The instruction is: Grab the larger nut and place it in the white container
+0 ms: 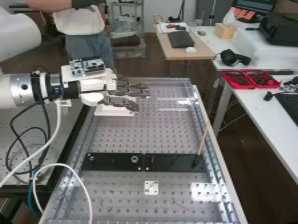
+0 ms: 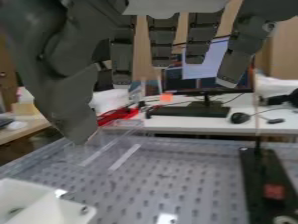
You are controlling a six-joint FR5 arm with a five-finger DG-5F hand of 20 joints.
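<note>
Hand [image 1: 125, 92]: 1, above the bench, fingers [image 2: 122, 57] open, nearly straight.
White container [image 1: 112, 112]: 1, on the bench, below the hand; 1 dark, roundish item [image 2: 16, 211] inside.
Larger nut: cannot tell whether it is that item.
Black bar [image 1: 173, 162]: 1, bearing [image 1: 134, 159] standing on it.
Thin stick [image 1: 203, 137]: 1, tilted.

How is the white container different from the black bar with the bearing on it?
The white container is pale, but the black bar is dark. The white container has raised walls, like a little box, while the black bar is low and flat. Both are on the bench.
</note>
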